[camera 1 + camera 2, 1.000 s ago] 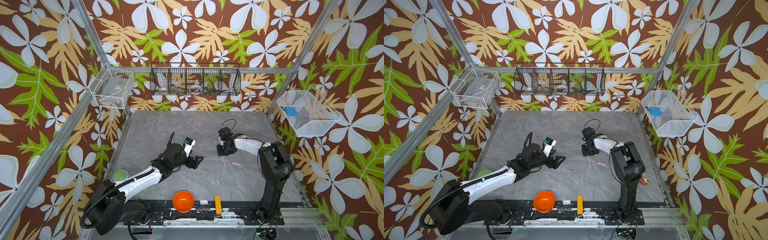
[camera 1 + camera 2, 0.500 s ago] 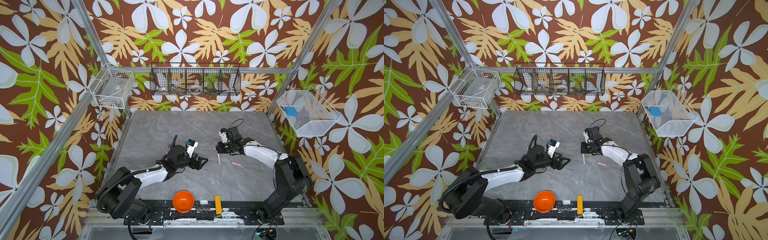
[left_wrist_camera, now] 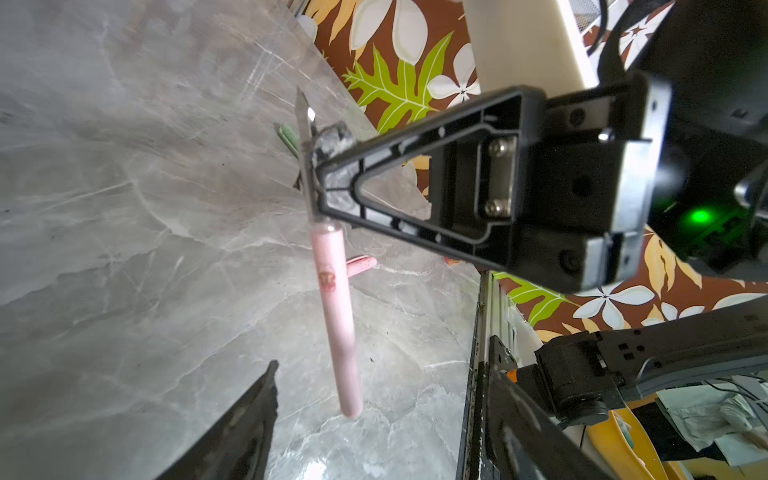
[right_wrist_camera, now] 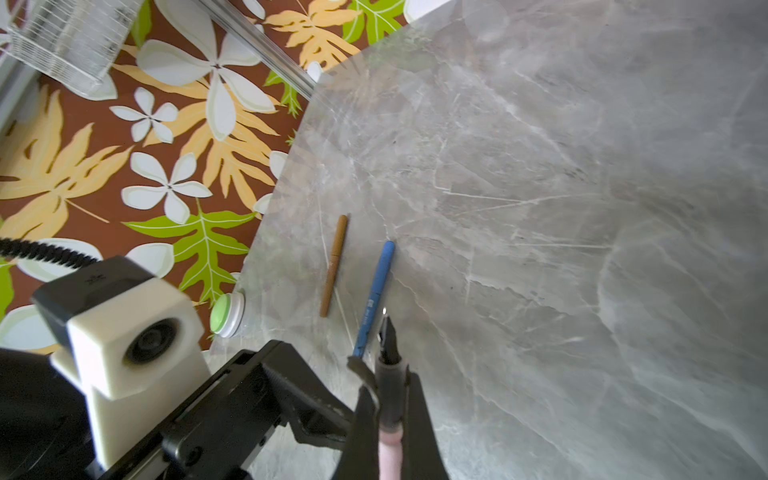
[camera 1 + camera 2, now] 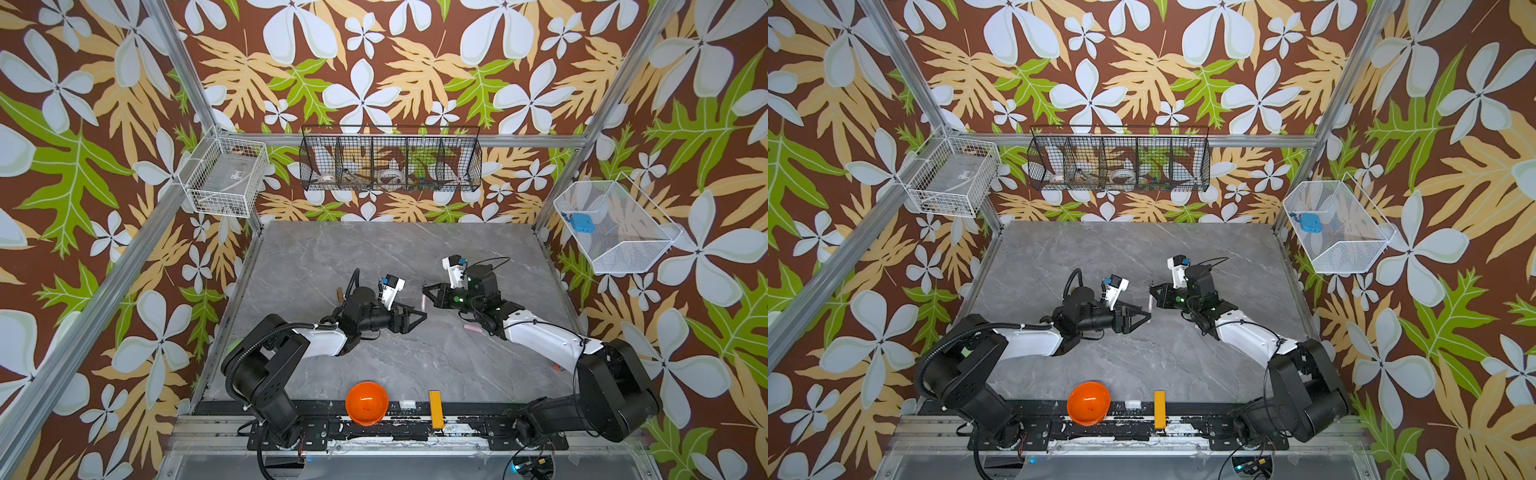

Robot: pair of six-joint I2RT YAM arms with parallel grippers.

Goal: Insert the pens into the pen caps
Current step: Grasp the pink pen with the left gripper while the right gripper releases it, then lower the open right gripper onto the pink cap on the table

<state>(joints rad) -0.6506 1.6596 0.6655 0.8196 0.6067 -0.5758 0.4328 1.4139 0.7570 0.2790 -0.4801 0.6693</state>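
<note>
My right gripper (image 5: 425, 291) (image 4: 387, 384) is shut on the pink pen (image 5: 423, 301) (image 3: 334, 307) just below its dark nib section, and holds it upright above the table's middle. My left gripper (image 5: 419, 318) (image 3: 374, 436) stands open right beside it. In the left wrist view the pen's blunt lower end hangs between the two left fingers and touches neither. A pink pen cap (image 5: 471, 328) (image 3: 361, 266) lies on the table under the right arm. A brown pen (image 4: 333, 266) and a blue pen (image 4: 374, 299) lie side by side behind the left arm. A pale green piece (image 3: 286, 135) shows behind the right fingers.
An orange bowl (image 5: 367, 403) and a yellow bar (image 5: 434, 409) sit at the table's front edge. A green-topped round thing (image 4: 226, 316) sits at the left edge. A small red object (image 5: 559, 368) lies by the right arm's base. Wire baskets hang on the walls.
The right gripper has lifted the pink pen off the table and carried it toward the middle. The left gripper has swung right to meet it.
</note>
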